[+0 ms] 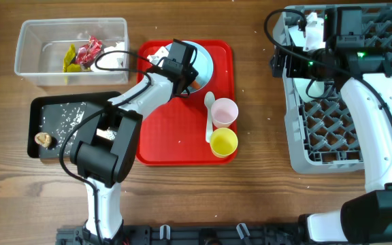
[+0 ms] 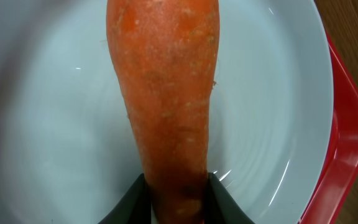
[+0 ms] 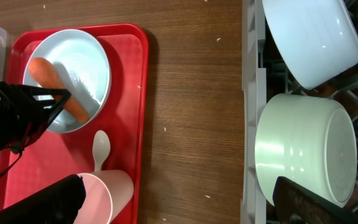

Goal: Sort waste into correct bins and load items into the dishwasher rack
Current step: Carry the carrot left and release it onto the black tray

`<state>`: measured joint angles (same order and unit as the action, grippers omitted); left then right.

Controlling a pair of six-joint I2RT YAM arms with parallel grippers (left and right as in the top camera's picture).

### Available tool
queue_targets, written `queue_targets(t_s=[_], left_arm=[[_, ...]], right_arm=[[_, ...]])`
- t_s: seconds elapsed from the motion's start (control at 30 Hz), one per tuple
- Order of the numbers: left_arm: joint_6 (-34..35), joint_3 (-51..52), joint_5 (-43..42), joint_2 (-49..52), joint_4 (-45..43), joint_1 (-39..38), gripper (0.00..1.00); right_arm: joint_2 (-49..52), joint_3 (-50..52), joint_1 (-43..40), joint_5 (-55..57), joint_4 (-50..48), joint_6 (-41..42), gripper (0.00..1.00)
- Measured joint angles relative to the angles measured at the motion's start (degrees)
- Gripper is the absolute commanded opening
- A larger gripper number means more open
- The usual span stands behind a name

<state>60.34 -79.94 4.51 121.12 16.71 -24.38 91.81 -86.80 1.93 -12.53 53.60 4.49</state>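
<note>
My left gripper (image 1: 180, 58) (image 2: 178, 186) is shut on the orange carrot (image 2: 166, 93) just over the pale blue plate (image 1: 204, 65) (image 2: 55, 118) on the red serving tray (image 1: 182, 139). The right wrist view shows the carrot (image 3: 45, 74) lying across the plate (image 3: 86, 59). The pink cup (image 1: 224, 111), the yellow cup (image 1: 224, 141) and the white spoon (image 1: 209, 117) stand on the tray's right side. My right gripper (image 1: 282, 66) (image 3: 179, 211) is open and empty, above the left edge of the grey rack (image 1: 332, 146). Two pale bowls (image 3: 309, 37) (image 3: 303, 149) sit in the rack.
The clear tub (image 1: 33, 64) at the back left holds red (image 1: 90, 47) and yellow-green (image 1: 70, 58) wrappers and white tissue (image 1: 114, 59). The black tray (image 1: 50, 105) in front of it holds rice grains (image 1: 70, 113) and a brown lump (image 1: 43, 139).
</note>
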Motion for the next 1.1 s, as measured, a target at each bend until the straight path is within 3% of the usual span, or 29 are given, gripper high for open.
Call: queue_targets(t_s=[0.27,0.43,0.67,0.9,1.1], left_arm=[[-7.9,-0.1,-0.3,-2.5,6.4,0.0,0.2],[-11.6,0.2,-0.2,-10.5,10.4,0.0,0.2],[-14.2,0.2,0.9,-25.4,29.4,2.2,0.19],[-14.6,0.2,2.8,-34.7,50.3,20.8,0.17],[-14.7,6.6,4.6,-34.7,48.3,37.3,0.13]], right_arm=[[0.0,0.0,0.0,0.2,0.0,-0.2,1.0],[0.0,0.0,0.0,0.2,0.0,-0.3,1.0],[0.0,0.0,0.0,0.2,0.0,-0.7,1.0],[0.0,0.0,0.0,0.2,0.0,-0.7,1.0],[0.0,0.0,0.0,0.2,0.0,-0.7,1.0]])
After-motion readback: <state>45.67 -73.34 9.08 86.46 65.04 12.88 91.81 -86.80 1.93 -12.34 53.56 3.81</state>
